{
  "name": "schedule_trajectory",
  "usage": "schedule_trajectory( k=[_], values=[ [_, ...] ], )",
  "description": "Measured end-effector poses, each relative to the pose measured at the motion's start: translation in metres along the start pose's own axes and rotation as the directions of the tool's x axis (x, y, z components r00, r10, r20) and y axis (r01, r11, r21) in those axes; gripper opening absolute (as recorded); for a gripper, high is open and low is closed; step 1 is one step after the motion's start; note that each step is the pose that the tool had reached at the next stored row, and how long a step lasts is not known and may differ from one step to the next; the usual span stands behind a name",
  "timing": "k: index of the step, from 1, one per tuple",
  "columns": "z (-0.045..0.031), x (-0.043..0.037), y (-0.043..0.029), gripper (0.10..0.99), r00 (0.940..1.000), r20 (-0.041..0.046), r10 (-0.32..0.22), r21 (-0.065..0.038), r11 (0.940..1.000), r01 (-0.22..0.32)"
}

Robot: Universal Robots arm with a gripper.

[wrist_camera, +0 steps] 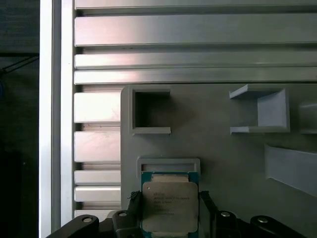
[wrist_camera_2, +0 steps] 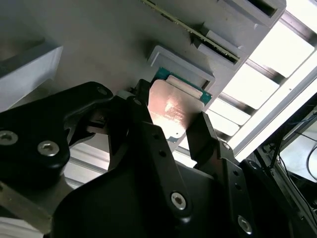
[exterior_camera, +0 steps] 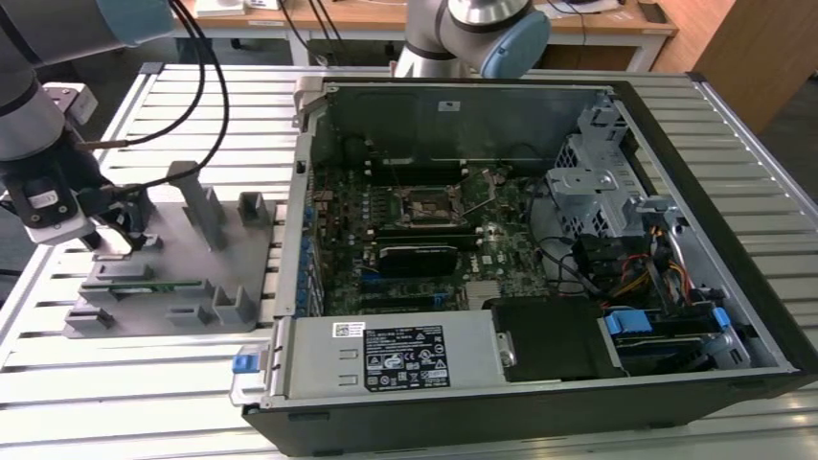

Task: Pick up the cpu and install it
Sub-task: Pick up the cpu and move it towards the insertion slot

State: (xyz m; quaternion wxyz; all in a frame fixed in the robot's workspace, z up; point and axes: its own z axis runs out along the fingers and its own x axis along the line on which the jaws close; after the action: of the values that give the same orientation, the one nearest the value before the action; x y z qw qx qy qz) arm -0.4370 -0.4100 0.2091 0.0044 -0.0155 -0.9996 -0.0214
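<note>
We see the gripper [exterior_camera: 113, 240] pinching the cpu [wrist_camera: 170, 203] by two opposite edges, the chip low in its grey fixture [wrist_camera: 223, 148] pocket, which keeps it flat and square for lifting.

One cpu [wrist_camera: 170, 208], one gripper [exterior_camera: 115, 241] with two black fingers [wrist_camera_2: 203, 139], one grey fixture [exterior_camera: 192, 273], one green memory stick [exterior_camera: 144, 286], one open computer case [exterior_camera: 511, 424], one green motherboard [exterior_camera: 505, 216], one square socket [exterior_camera: 431, 203], one power supply [exterior_camera: 383, 359], one slatted metal table [exterior_camera: 128, 402].
</note>
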Motion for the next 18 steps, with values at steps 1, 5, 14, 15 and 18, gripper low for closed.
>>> schedule_trajectory(
  k=[1, 5, 14, 15, 18],
  values=[
    [-0.0008, 0.0001, 0.0, 0.541, 1.0, -0.0004, 0.0, 0.0, 1.0, 0.0],
    [-0.0062, 0.0001, 0.0002, 0.541, 1.0, -0.0003, 0.0, 0.0, 1.0, 0.0],
    [-0.0206, 0.0003, 0.0008, 0.541, 1.0, -0.0003, 0.0, 0.0, 1.0, 0.0],
    [-0.0223, 0.0003, 0.0009, 0.541, 1.0, -0.0003, 0.0, 0.0, 1.0, 0.0],
    [-0.0275, 0.0004, 0.0011, 0.541, 1.0, -0.0003, 0.0, 0.0, 1.0, 0.0]
  ],
)
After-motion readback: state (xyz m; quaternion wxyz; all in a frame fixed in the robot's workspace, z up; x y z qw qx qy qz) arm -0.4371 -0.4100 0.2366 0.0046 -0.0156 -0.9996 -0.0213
